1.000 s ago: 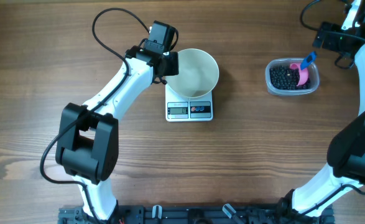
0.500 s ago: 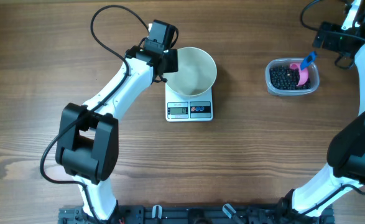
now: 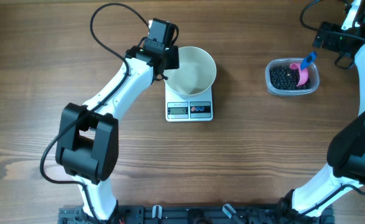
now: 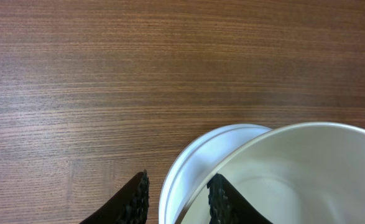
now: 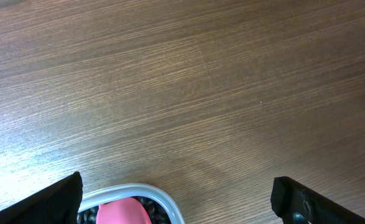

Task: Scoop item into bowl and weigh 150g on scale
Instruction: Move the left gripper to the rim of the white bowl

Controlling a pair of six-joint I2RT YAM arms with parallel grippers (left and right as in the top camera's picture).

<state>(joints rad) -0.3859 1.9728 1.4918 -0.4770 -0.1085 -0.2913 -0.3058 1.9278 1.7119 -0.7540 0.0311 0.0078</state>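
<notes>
Nudged slightly left since a second ago, the white bowl [image 3: 194, 71] sits on the far part of the scale [image 3: 189, 110], its display on the near edge uncovered. The left hand [image 4: 179, 177] straddles the bowl's left rim with its jaws narrowly parted; a sliver of table [image 4: 107, 93] shows between the outer finger and the bowl wall. Far right, black beans [image 3: 285, 78] lie in a clear tub [image 3: 270, 84] with a pink scoop [image 3: 302, 71]. The right hand [image 5: 176, 182] hangs over the tub's far edge, spread wide and empty.
</notes>
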